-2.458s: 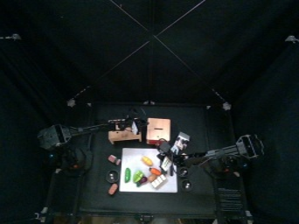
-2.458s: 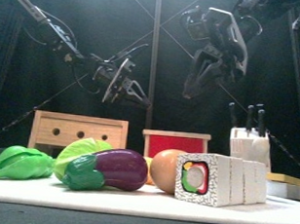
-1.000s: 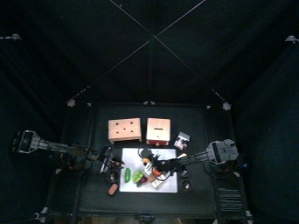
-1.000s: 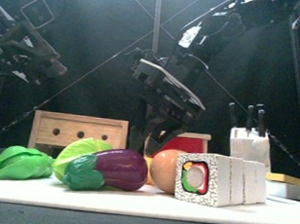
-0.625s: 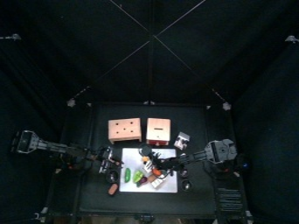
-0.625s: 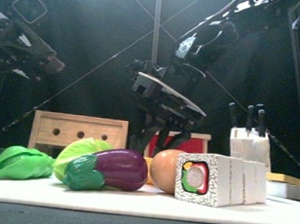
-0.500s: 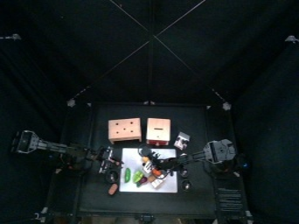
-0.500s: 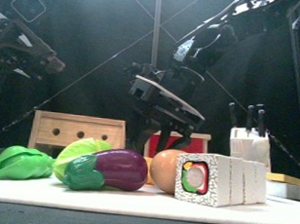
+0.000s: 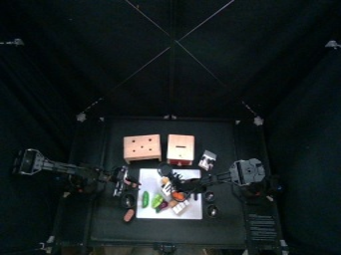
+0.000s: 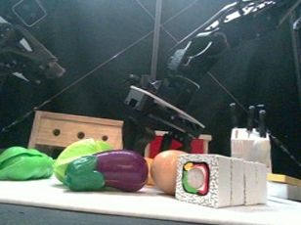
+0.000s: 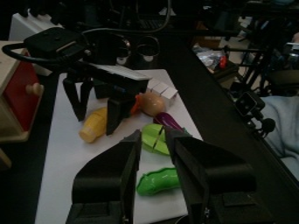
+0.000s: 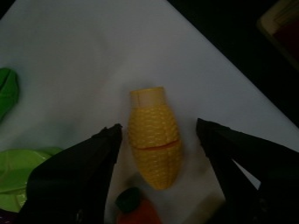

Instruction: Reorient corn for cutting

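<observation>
The corn (image 12: 155, 150), a stubby yellow cob, lies flat on the white cutting board (image 12: 222, 61). My right gripper (image 12: 160, 131) hangs open just above it, one jaw on either side, not touching. The left wrist view shows the same: the corn (image 11: 96, 125) on the board under the right gripper (image 11: 96, 112). In the front view the right gripper (image 10: 168, 140) comes down behind the food pieces and the corn is hidden. My left gripper (image 11: 152, 143) is open and empty, held back at the board's left end (image 9: 120, 179).
A purple eggplant (image 10: 116, 169), green pieces (image 10: 25, 163), a round orange piece (image 10: 169, 168) and a sushi-roll block (image 10: 216, 180) crowd the board's front. Behind stand a wooden box (image 10: 79, 131), a red box (image 10: 178, 138) and a knife block (image 10: 252, 142).
The right gripper has dropped lower toward the board and spread its jaws wider. The left arm, earlier over the wooden box, has pulled back to the left and now holds still.
</observation>
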